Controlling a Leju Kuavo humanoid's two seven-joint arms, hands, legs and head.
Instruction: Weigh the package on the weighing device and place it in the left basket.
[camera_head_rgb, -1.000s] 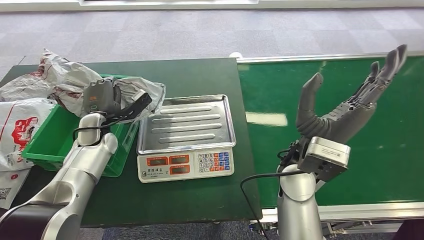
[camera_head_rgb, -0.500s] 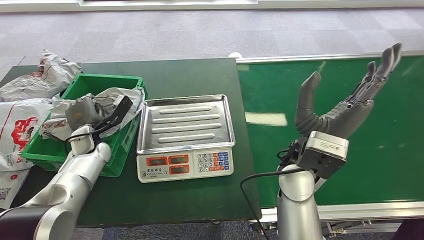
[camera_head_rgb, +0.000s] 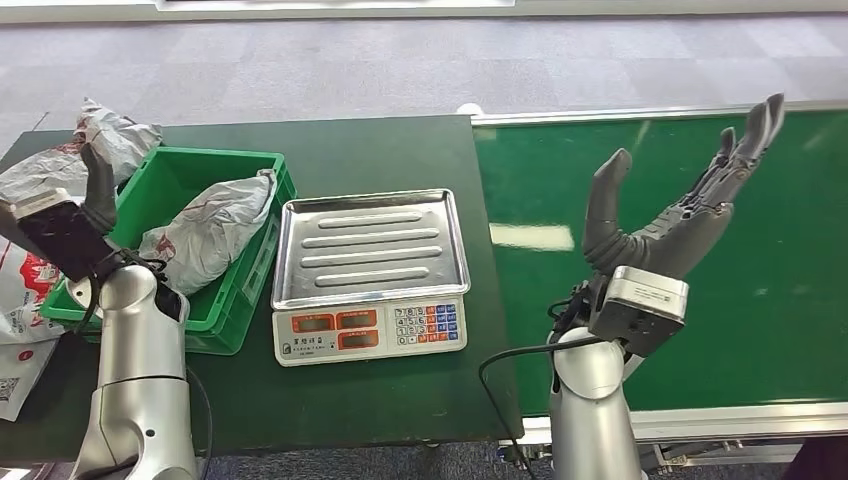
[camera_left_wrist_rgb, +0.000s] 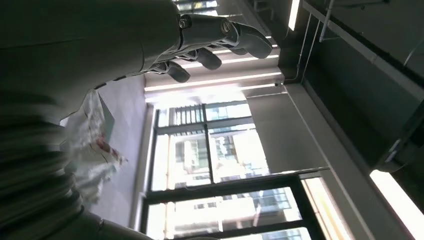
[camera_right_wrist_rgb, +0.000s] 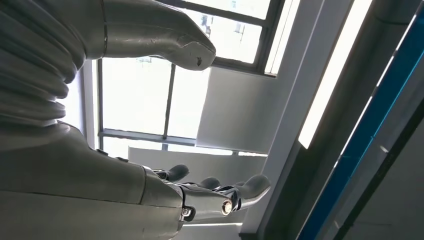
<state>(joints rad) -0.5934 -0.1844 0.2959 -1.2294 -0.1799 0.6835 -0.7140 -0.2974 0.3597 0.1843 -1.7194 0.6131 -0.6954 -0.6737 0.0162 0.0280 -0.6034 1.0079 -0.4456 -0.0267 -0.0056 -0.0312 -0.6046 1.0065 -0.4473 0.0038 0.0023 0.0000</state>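
My left fingers (camera_head_rgb: 97, 183) stand apart and point up, holding nothing; my left hand (camera_head_rgb: 70, 225) is raised at the near left corner of the green basket (camera_head_rgb: 225, 165), above its rim. In the left wrist view those fingers (camera_left_wrist_rgb: 220, 37) curl loosely against a ceiling with light strips, nothing between them. My right fingers (camera_head_rgb: 745, 150) are spread wide too, thumb well apart from the rest, and my right hand (camera_head_rgb: 675, 215) hovers empty over the green conveyor belt (camera_head_rgb: 800, 290). The right wrist view agrees: thumb and fingers (camera_right_wrist_rgb: 220, 192) far apart, bare window between them.

The package (camera_head_rgb: 205, 230), one crumpled grey-white bag with red print, lies inside the basket, slanting from the near left toward the far right corner, its upper end leaning on the wall nearest the scale.

One scale (camera_head_rgb: 370, 275) sits just beside the basket on the dark green bench (camera_head_rgb: 380, 150): a bare ribbed steel tray on top, a keypad and three small displays on its front face. I can't read the displays from here.

Outside the basket, to its left, I count what looks like three more bags: one crumpled grey bag (camera_head_rgb: 110, 130) at the far corner, a white bag with red print (camera_head_rgb: 25, 285) partly hidden by my left arm, and a flat white piece (camera_head_rgb: 15, 375) at the bench's near edge, though the edge of the picture cuts these off.
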